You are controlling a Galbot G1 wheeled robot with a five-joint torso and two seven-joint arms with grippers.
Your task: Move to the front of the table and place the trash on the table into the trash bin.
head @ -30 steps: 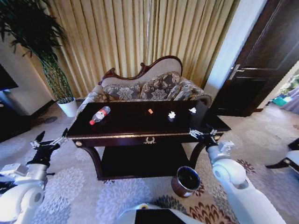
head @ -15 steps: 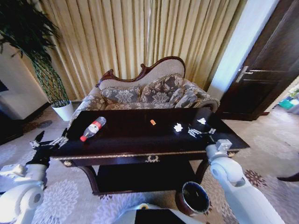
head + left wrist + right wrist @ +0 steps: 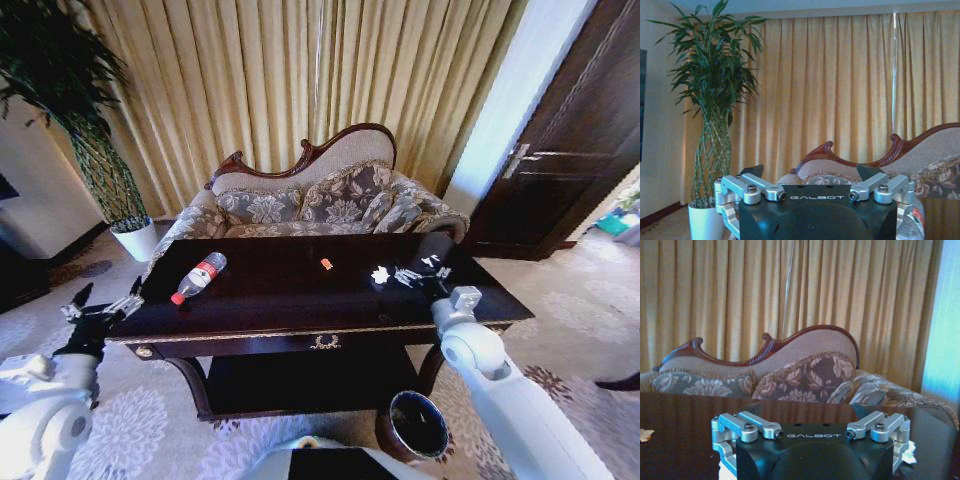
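Note:
The dark glossy table (image 3: 270,300) stands right in front of me. Trash lies on it: a clear bottle (image 3: 198,277) with a red label on its side at the left, a tiny orange scrap (image 3: 326,264) in the middle, and a white paper wad (image 3: 381,274) to the right. My right gripper (image 3: 421,273) hovers open just above the tabletop, immediately right of that wad, and a second white wad (image 3: 431,261) lies just past it. My left gripper (image 3: 100,303) stays open and empty off the table's left end. The trash bin (image 3: 418,425) sits on the carpet below the table's right front.
A carved-back patterned sofa (image 3: 320,200) and curtains stand behind the table. At the far left is a tall plant in a white pot (image 3: 135,238). A dark door (image 3: 570,160) is at the right. Open carpet lies on both sides of the table.
The whole view has shifted as I came closer to the table. My right gripper has moved forward over the tabletop toward the white wads. The left arm has kept its pose.

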